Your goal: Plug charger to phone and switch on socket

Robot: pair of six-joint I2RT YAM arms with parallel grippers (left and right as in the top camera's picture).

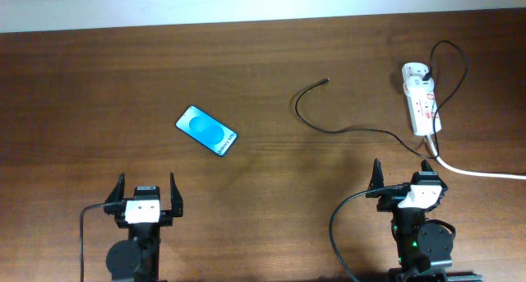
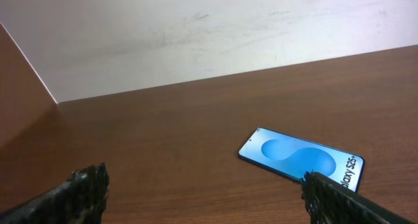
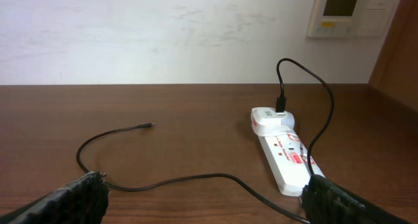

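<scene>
**Both arms parked at the near edge, phone and cable well apart**

Here's the wooden table (image 1: 99,85). The phone (image 1: 206,131) lies flat, left of centre, screen up and glowing blue, turned at a slant. In the left wrist view the phone (image 2: 302,159) sits ahead and to the right, with its near corner just beside the right fingertip.

Over on the right is the socket (image 1: 419,101), a white strip with red markings lying lengthwise away from the robot. A white adapter (image 3: 273,121) is plugged into its far end. From there the charger (image 1: 353,131) arches up, comes down along the strip and snakes left across the wood. It curls round to a plug tip (image 3: 147,125) that rests on the table, well apart from the phone. A thicker white cable (image 1: 485,173) leaves the socket's near end and runs off to the right, passing just ahead of the right arm. A wall controller (image 3: 341,12) hangs behind.

The left gripper (image 1: 146,183) hovers at the near edge, pointing forward, jaws spread wide around nothing. The right gripper (image 1: 408,179) does the same, fully parted and empty. The charger's run (image 3: 170,181) crosses just ahead of its fingertips, and the socket (image 3: 287,159) lies close by its right finger. I cannot tell how the switches are set.
</scene>
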